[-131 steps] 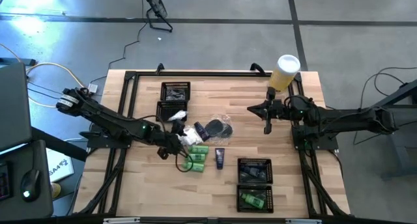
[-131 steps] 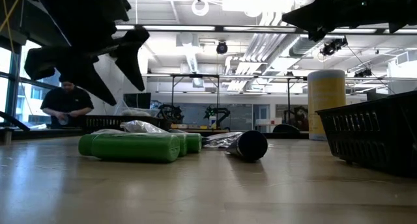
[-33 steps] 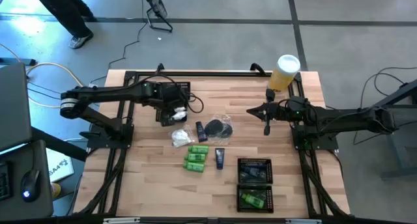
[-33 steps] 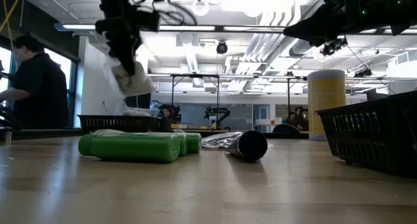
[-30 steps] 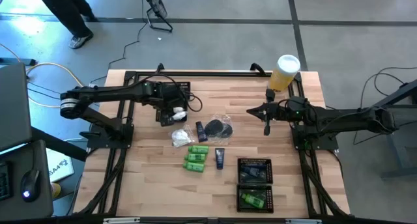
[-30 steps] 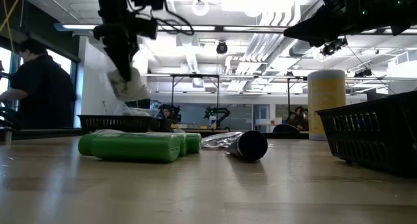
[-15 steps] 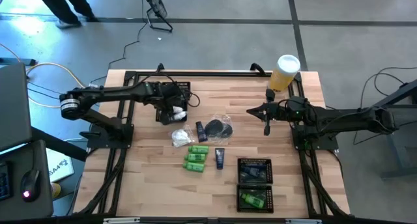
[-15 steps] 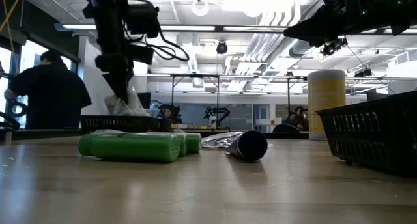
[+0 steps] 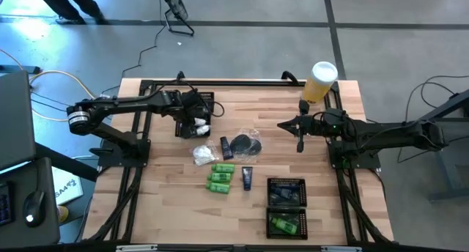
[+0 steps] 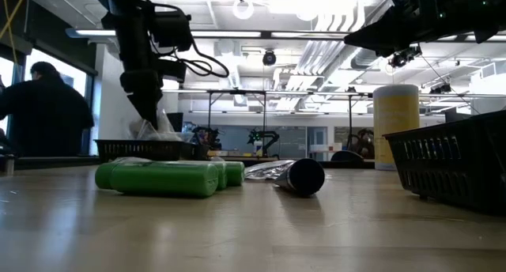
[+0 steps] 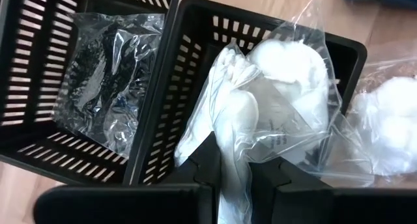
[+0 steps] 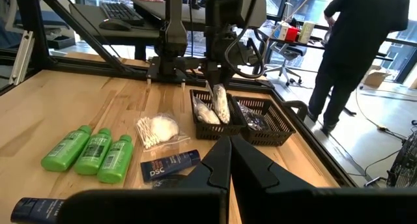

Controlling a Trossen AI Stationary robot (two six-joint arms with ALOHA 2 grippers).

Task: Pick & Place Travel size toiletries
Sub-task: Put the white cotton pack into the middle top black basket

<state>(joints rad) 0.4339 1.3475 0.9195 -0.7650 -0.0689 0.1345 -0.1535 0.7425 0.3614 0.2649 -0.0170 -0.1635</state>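
From above, the left gripper [image 9: 199, 124] reaches over a black mesh tray [image 9: 192, 125] at the table's far left side, its fingers pinched on a white crinkly packet [image 9: 201, 125] lowered into that tray. A second mesh tray [image 9: 197, 102] sits just beyond it. Near the table's middle lie another white packet [image 9: 201, 154], three green bottles [image 9: 220, 177] side by side, two dark tubes [image 9: 248, 178] and round dark cases [image 9: 244, 143]. The right gripper [image 9: 299, 140] hangs idle above the table's right side, near a tall yellow cylinder [image 9: 320, 82].

At table height, the green bottles [image 10: 162, 178] lie in front, a dark tube [image 10: 299, 176] beside them (its round end faces the camera).

The left wrist view shows the fingers [image 11: 202, 162] clamped on the packet [image 11: 260, 110], which sits inside the tray [image 11: 171, 87]; the neighbouring tray [image 11: 39, 74] holds a clear packet [image 11: 107, 74].

The right wrist view shows the right gripper [image 12: 229, 160] with fingertips pressed together, holding nothing, and a person [image 12: 355, 48] standing beyond the table.
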